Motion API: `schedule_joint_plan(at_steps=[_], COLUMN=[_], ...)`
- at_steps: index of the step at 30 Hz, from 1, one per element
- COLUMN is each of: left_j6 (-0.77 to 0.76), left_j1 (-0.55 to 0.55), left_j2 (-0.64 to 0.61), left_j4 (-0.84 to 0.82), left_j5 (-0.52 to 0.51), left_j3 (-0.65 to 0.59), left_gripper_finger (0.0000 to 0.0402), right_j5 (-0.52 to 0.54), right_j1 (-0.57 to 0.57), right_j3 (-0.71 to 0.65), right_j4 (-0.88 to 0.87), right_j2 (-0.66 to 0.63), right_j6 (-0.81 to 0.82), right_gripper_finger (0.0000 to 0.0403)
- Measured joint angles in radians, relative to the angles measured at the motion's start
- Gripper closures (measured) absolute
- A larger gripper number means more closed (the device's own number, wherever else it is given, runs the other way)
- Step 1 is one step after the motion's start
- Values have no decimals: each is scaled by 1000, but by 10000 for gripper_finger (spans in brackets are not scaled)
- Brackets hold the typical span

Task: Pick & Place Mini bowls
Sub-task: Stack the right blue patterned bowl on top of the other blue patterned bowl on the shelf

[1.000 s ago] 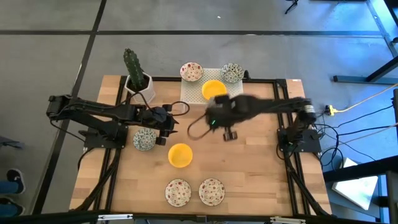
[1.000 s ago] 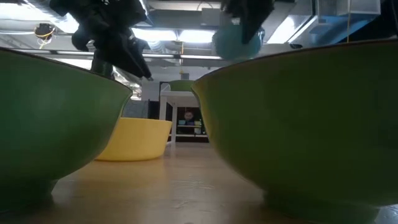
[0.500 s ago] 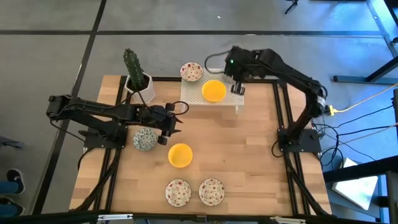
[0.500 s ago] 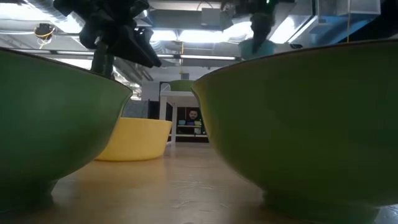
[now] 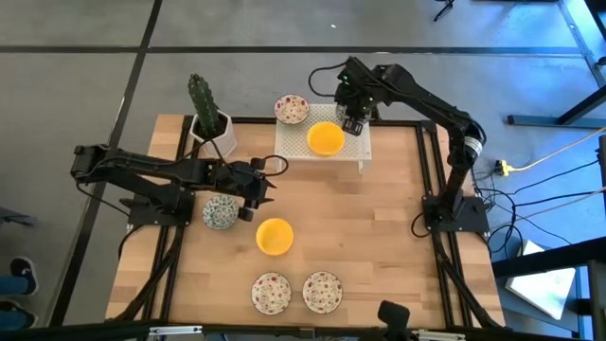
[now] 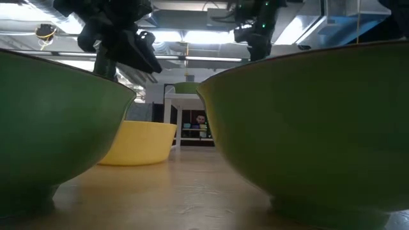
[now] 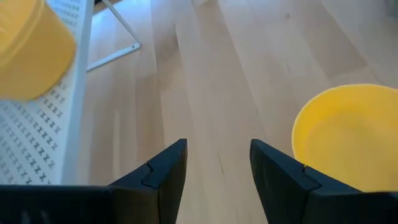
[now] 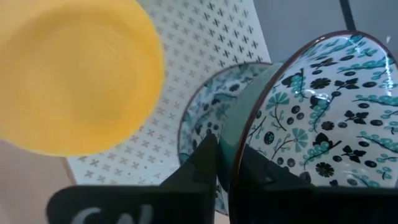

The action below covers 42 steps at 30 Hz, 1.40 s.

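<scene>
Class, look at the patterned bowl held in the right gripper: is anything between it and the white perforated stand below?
Yes. Another grey-green patterned bowl already sits on the white perforated stand directly beneath the held patterned bowl in the right gripper.

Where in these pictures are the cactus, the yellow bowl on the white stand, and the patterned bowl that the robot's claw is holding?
cactus [image 5: 201, 96], high view, on its green stem.
yellow bowl on the stand [image 5: 326, 138], high view, on its inside.
patterned bowl held by the right gripper [image 8: 323, 118], right wrist view, on its patterned inside.
</scene>
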Motion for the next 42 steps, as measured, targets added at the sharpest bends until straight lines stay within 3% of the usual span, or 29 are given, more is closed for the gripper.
schedule_joint_plan(at_steps=[32, 36, 42], left_j6=[-16, -25, -34], left_j1=[0, 0, 0], left_j2=[0, 0, 0], left_j4=[-10, -11, -11], left_j5=[0, 0, -1], left_j3=[0, 0, 0], left_gripper_finger=[231, 231, 231], right_j5=[-46, -44, -38], right_j1=[-12, -12, -12], right_j3=[0, 0, 0], right_j4=[-19, -14, -12], right_j2=[14, 14, 14], right_j6=[95, 100, 104], right_gripper_finger=[360, 331, 251])
